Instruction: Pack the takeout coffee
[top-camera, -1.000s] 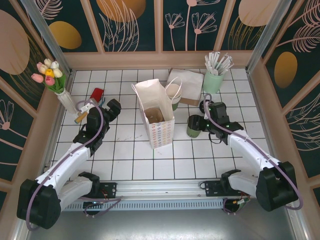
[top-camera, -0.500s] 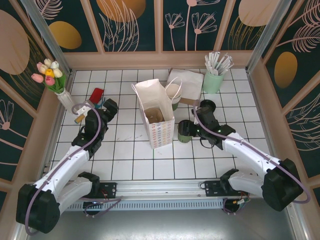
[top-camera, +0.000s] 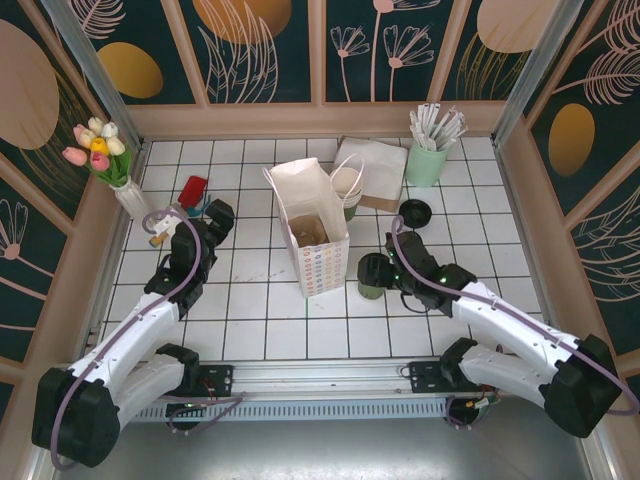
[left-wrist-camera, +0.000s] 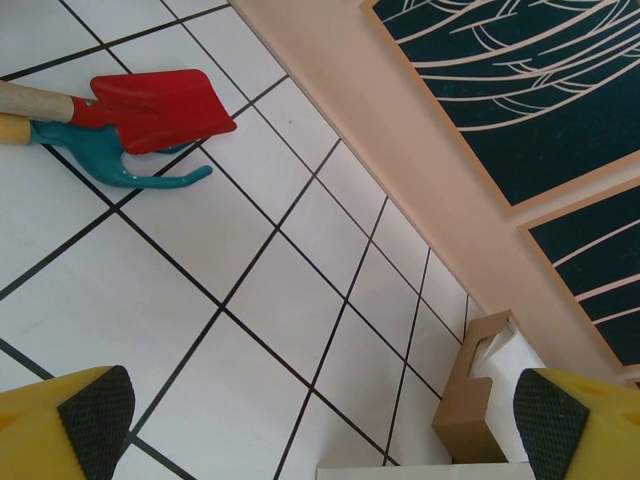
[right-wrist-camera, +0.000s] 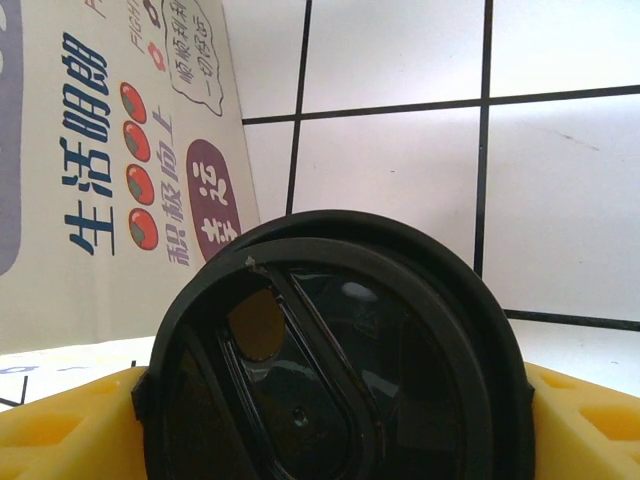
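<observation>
My right tool (top-camera: 388, 272) is clamped on the takeout coffee (right-wrist-camera: 330, 360). It grips the sides with the cup upright, so the lidded top is level and nothing spills. The cup is just beside the open white paper bag (top-camera: 322, 268), on its right. My left tool (left-wrist-camera: 320, 415) is released with its fingers spread. It is near the red trowel (left-wrist-camera: 155, 110), well apart from the bag.

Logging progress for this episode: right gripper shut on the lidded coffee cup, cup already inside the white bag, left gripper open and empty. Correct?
Not quite: the takeout coffee is not in the white bag. The top external view shows it outside, beside the bag's right wall, with the right gripper shut on it. The left gripper is open and empty, as you said.
</observation>
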